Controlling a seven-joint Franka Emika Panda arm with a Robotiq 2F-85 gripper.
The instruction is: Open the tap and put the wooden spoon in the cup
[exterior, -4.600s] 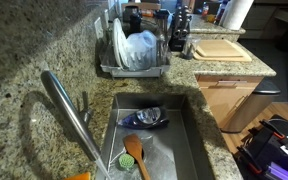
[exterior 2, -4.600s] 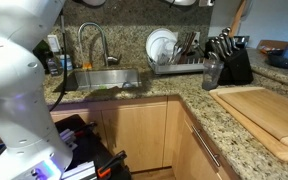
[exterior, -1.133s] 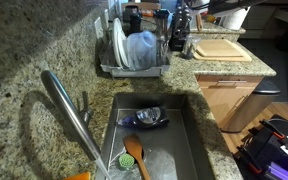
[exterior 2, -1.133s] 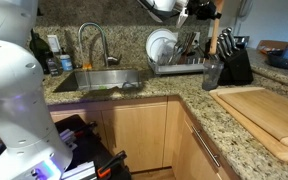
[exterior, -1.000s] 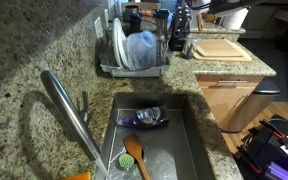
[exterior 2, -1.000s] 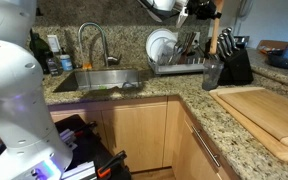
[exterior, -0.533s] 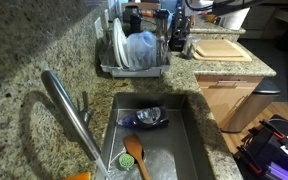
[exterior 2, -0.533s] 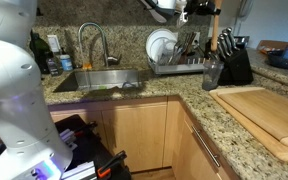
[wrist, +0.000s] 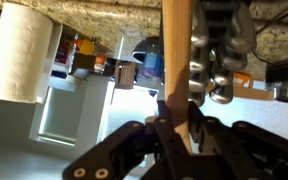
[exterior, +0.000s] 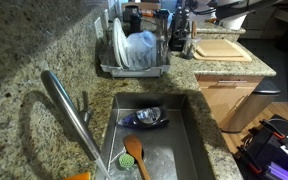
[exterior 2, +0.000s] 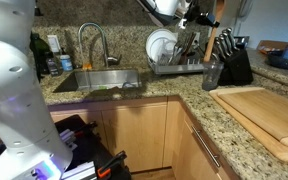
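Fingers (wrist: 154, 132) are closed on a straight wooden handle (wrist: 177, 55) that runs out between them. They are up above the clear cup beside the dish rack (exterior 2: 179, 68) at the back of the bench (exterior 2: 134, 95). Cannot tell which utensil the handle belongs to. Metal knife handles stand just beside it. The rack holds white plates (exterior: 119, 42) on edge. The wooden spoon (exterior: 134, 155) lies flat in the sink (exterior: 174, 160), its bowl end toward a dark blue object (exterior: 147, 117) also in the sink. The tap (exterior: 69, 110) spout slants over the sink.
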